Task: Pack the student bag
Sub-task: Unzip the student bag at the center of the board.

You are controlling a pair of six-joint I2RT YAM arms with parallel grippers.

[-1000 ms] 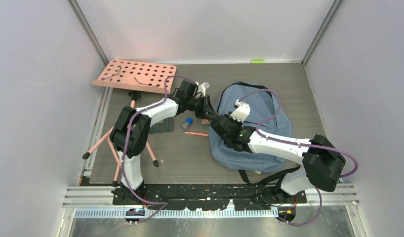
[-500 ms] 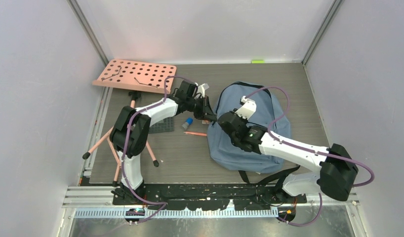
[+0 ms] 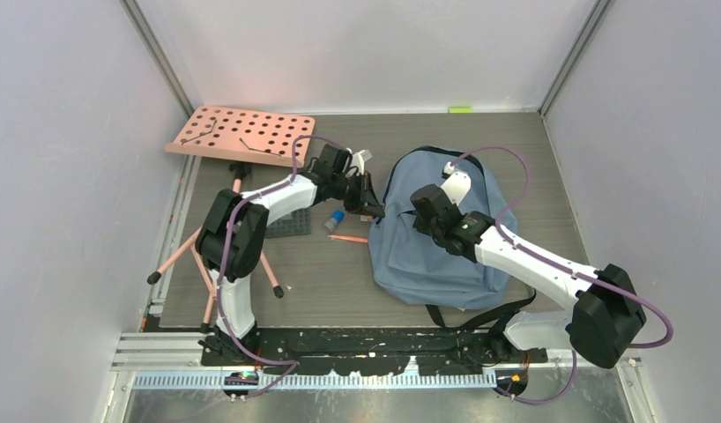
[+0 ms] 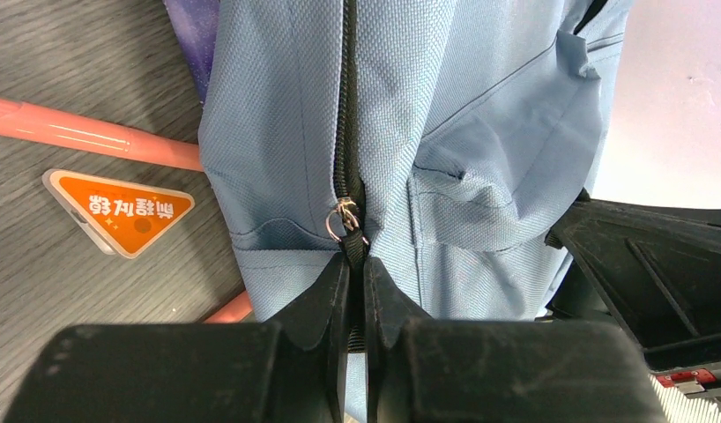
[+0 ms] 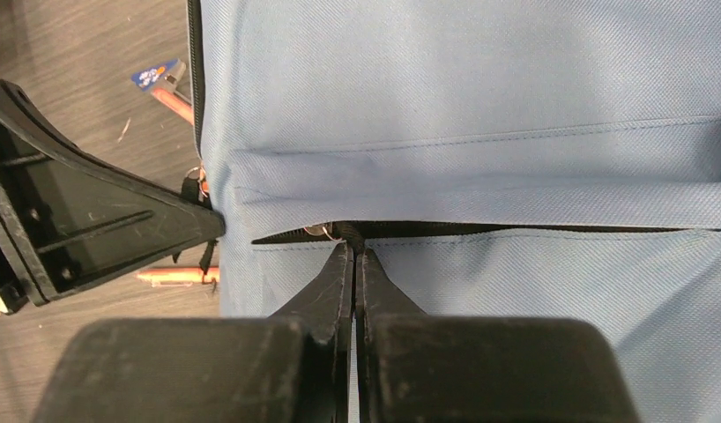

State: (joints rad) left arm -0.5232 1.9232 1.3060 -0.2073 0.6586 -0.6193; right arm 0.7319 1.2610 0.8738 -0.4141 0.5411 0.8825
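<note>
Student bag [image 3: 445, 251] lies flat on surface [image 3: 339, 282], right of centre, black straps toward near edge. Left claw [image 4: 357, 264] pressed together, pinching side zipper pull [image 4: 345, 218] at bag's left edge; tab mostly hidden between tips. Right claw [image 5: 353, 251] pressed together at pocket zipper slider [image 5: 320, 231]; cannot tell whether pull is caught. From above, both claws' tips hard to make out. Orange triangular tag [image 4: 119, 210] and pink stick [image 4: 92, 137] left of bag, stick's end hidden under fabric.
</note>
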